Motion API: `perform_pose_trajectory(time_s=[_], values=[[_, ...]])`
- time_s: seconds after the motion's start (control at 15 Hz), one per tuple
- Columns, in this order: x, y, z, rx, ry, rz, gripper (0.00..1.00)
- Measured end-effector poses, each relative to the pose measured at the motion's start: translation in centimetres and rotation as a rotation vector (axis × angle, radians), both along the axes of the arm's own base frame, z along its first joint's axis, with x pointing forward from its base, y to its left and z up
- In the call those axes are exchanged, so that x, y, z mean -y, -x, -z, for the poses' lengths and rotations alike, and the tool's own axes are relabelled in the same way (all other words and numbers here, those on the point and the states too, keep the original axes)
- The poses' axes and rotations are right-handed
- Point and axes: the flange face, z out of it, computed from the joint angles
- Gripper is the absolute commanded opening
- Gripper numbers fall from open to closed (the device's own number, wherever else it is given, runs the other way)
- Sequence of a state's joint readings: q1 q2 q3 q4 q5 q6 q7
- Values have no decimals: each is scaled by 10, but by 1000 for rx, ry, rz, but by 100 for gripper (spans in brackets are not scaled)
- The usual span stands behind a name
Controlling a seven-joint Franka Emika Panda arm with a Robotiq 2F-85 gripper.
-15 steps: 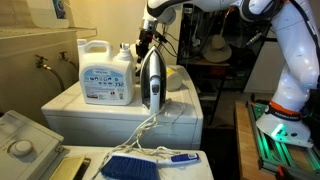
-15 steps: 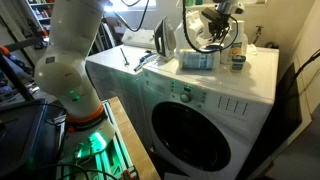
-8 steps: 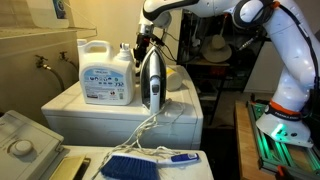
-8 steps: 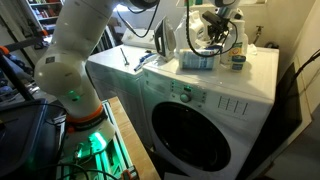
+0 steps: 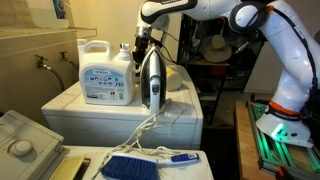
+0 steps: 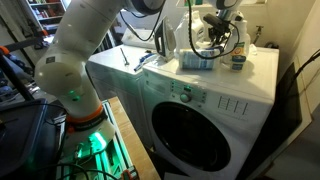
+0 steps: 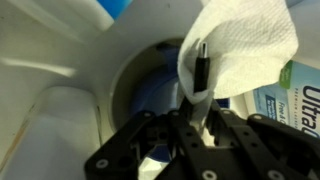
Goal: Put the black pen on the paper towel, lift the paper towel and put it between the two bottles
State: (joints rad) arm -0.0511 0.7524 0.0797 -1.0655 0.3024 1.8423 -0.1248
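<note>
In the wrist view my gripper (image 7: 190, 125) is shut on a white paper towel (image 7: 240, 50), which hangs out past the fingers. A black pen (image 7: 199, 68) lies against the towel, wrapped in its fold. Below it is a gap between the large white detergent bottle (image 7: 45, 120) and a blue-labelled bottle (image 7: 290, 100). In an exterior view the gripper (image 5: 143, 40) is down among the bottles, behind the large detergent jug (image 5: 105, 72) and the smaller white bottle (image 5: 127, 55). In the second exterior view the gripper (image 6: 214, 22) holds the towel among the bottles (image 6: 200, 55).
An upright clothes iron (image 5: 151, 80) stands in front of the bottles on the white dryer top (image 5: 175, 112), its cord trailing down. A small blue-capped jar (image 6: 238, 60) stands at the far end. A blue brush (image 5: 130, 165) lies on the lower counter.
The gripper with the towel has shifted slightly toward the bottles; the arm's upper links have swung over. The bottles and the iron have not moved.
</note>
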Motion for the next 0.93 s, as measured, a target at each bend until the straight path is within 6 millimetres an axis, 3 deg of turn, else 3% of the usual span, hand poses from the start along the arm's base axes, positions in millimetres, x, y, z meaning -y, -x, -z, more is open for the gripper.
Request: perform_pose_trajectory(time_s=[0.13,0.2,0.33,0.8,0.93], values=[[-3,-1,1,3,9,-5,21],[-4,-2,1,3,14,-7,43],[-6,-3,2,5,22,-9,46],[-9,-7,-15,40,29,-7,96],[-8,-9,-24,55,36,-1,100]])
